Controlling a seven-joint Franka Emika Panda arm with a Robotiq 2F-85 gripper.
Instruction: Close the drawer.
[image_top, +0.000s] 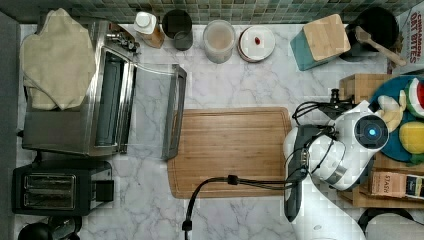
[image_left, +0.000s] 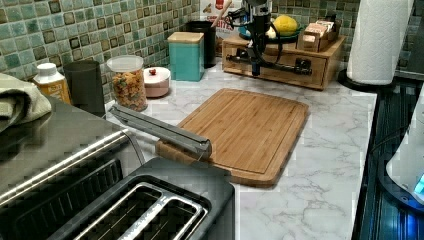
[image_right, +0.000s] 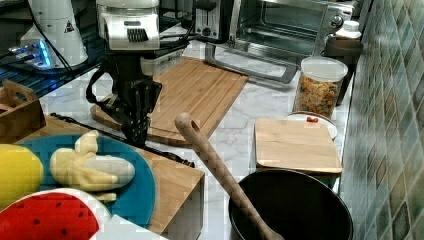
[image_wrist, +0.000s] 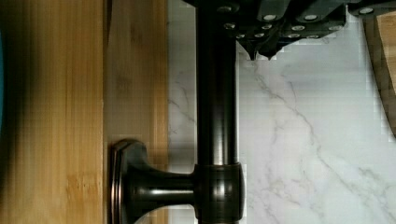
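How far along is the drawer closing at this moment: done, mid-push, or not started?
Looks nearly or fully done: in the left view the drawer front sits about flush with its wooden box. In hand: the gripper, fingers together, sits right beside the dark bar handle on the countertop side; contact cannot be told. Left: perhaps a final nudge, then backing the arm away.

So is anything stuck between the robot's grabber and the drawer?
No, nothing visible is in the way. The end effector hangs right beside the dark bar handle on the drawer front, over bare marble counter.
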